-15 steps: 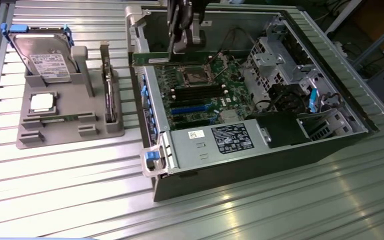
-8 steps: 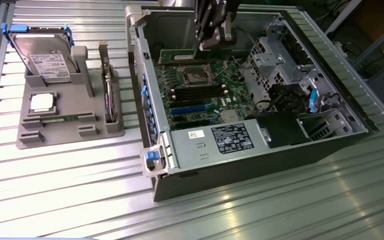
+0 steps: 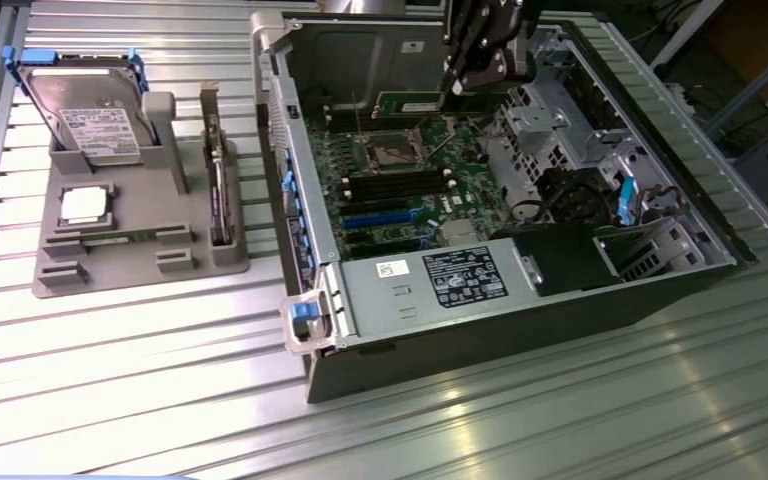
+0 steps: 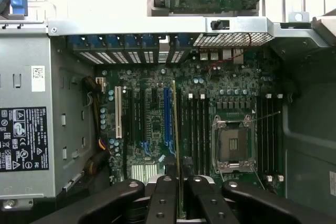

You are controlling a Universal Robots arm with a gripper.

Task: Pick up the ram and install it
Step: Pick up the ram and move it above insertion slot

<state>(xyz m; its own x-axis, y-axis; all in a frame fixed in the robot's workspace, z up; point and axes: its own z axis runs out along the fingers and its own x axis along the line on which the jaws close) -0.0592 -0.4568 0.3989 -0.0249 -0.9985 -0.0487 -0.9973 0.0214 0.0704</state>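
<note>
- I see an open computer tower case (image 3: 518, 330) lying on its side on the slatted metal table (image 3: 157, 400).
- Inside it, the green motherboard (image 3: 411, 190) faces up, with its CPU socket (image 3: 395, 152) beside black slots.
- The power supply (image 3: 431, 285) shows me a black label.
- On the exterior view's left, a grey holder (image 3: 131, 265) carries an upright hard drive (image 3: 84, 115) and a flat silver processor chip (image 3: 84, 205).
</note>
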